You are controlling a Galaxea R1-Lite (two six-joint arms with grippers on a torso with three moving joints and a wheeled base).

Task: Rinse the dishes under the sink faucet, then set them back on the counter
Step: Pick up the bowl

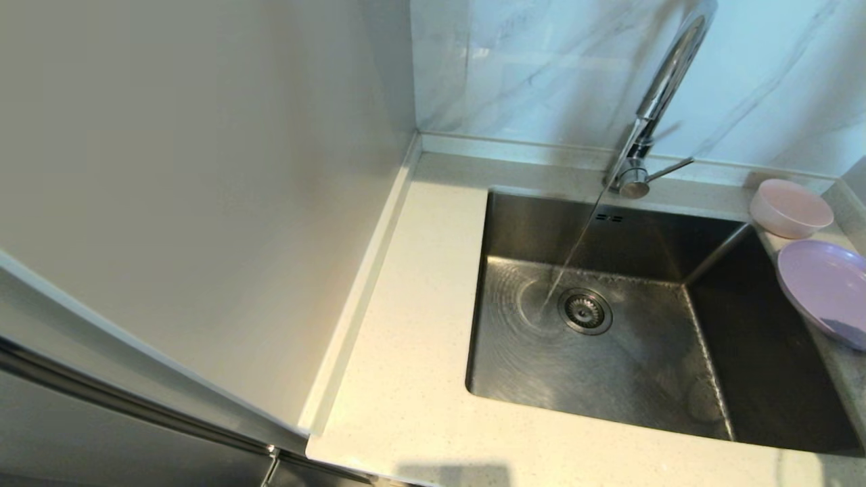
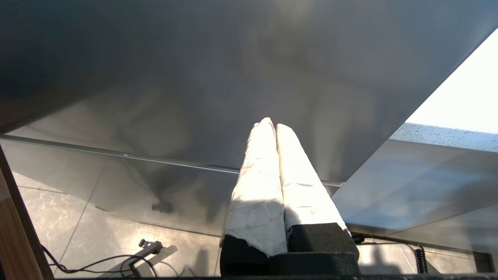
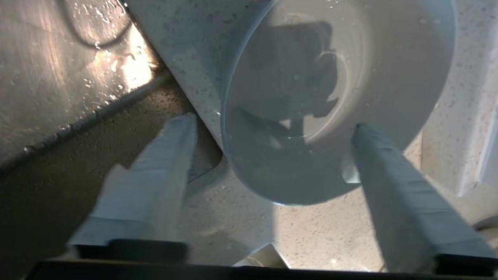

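Note:
Water runs from the chrome faucet (image 1: 666, 81) into the steel sink (image 1: 609, 379), landing beside the drain strainer (image 1: 585, 311). On the counter (image 1: 406, 352) to the right of the basin stands the pink bowl (image 1: 790, 206). In front of it lies the lilac plate (image 1: 822, 287), its rim overhanging the sink. Neither gripper shows in the head view. My right gripper (image 3: 272, 124) is open over another bowl at the sink's near right corner, fingers spread across it, holding nothing. My left gripper (image 2: 272, 123) is shut and empty, parked low.
A tall pale panel (image 1: 203, 169) closes off the counter on the left. Grey-veined marble tiles (image 1: 541, 67) rise behind the faucet. In the left wrist view a grey cabinet front (image 2: 194, 77) faces the fingers, with a cable on the tiled floor (image 2: 97, 264) below.

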